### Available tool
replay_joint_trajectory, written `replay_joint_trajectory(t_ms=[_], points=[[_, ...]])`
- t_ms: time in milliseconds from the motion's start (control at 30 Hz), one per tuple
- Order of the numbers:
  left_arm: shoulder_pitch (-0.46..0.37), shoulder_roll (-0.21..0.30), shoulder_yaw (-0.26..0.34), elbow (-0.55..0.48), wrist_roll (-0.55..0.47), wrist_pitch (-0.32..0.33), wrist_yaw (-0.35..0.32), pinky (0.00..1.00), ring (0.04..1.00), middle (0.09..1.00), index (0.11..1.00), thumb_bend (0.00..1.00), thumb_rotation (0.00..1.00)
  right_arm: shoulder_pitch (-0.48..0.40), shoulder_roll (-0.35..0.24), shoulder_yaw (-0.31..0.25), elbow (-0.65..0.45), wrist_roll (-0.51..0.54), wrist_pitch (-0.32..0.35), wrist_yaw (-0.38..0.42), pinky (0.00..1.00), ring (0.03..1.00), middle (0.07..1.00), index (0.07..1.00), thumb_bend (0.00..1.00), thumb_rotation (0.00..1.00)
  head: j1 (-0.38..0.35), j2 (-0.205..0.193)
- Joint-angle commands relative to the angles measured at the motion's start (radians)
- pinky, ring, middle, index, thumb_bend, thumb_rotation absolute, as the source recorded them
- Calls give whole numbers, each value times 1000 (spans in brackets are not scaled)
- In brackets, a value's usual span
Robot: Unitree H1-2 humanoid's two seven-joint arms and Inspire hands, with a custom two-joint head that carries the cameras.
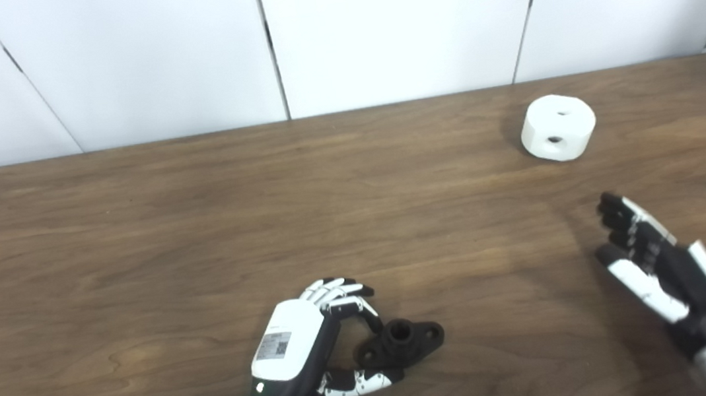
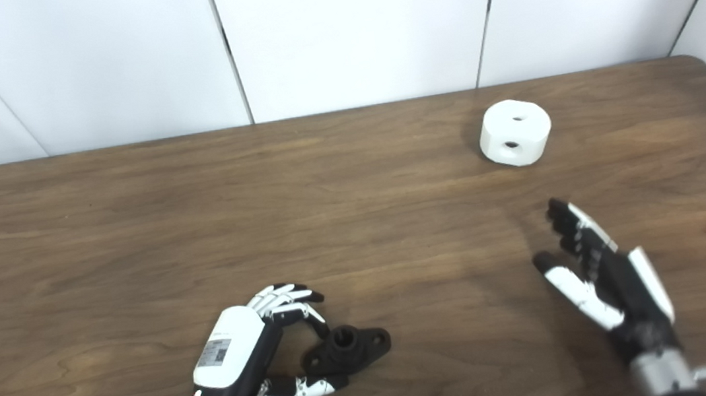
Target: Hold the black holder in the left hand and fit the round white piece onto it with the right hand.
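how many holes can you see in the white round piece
2 on the white round piece: one in its top face, one in the side facing the camera. Others may be hidden on its far side.

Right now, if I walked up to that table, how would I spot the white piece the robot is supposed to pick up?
Look at the brown wooden table and go to its far right corner, near the white wall. There the round white piece sits alone, beyond the open right hand. It is a squat white drum with dark holes in its top and side, unlike the black holder by the left hand.
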Motion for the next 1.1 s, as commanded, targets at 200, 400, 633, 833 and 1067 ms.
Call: replay_joint_trajectory(t_ms=[200, 400, 633, 833, 1067], points=[[39, -2, -23, 37, 62, 15, -37, 871, 849, 780, 488, 518, 46, -200, -116, -16, 2, -117, 71, 2, 918, 925, 909, 875, 834, 263, -14, -14], [38, 2, -21, 40, 64, 13, -47, 854, 840, 778, 488, 517, 45, -317, -172, 8, 67, -225, 122, 5, 851, 891, 894, 870, 897, 303, -60, -36], [40, 12, -15, 34, 54, 13, -61, 841, 833, 772, 487, 517, 44, -461, -235, 54, 199, -286, 134, 30, 934, 937, 917, 874, 914, 304, -93, -47], [41, 19, -11, 36, 49, 5, -57, 827, 824, 764, 487, 518, 44, -580, -257, 106, 340, -328, 136, 39, 959, 962, 931, 862, 913, 306, -127, -54], [46, 24, -10, 28, 35, 7, -70, 834, 830, 765, 487, 517, 43, -662, -271, 155, 467, -367, 116, 35, 912, 951, 925, 852, 914, 293, -152, -63]])
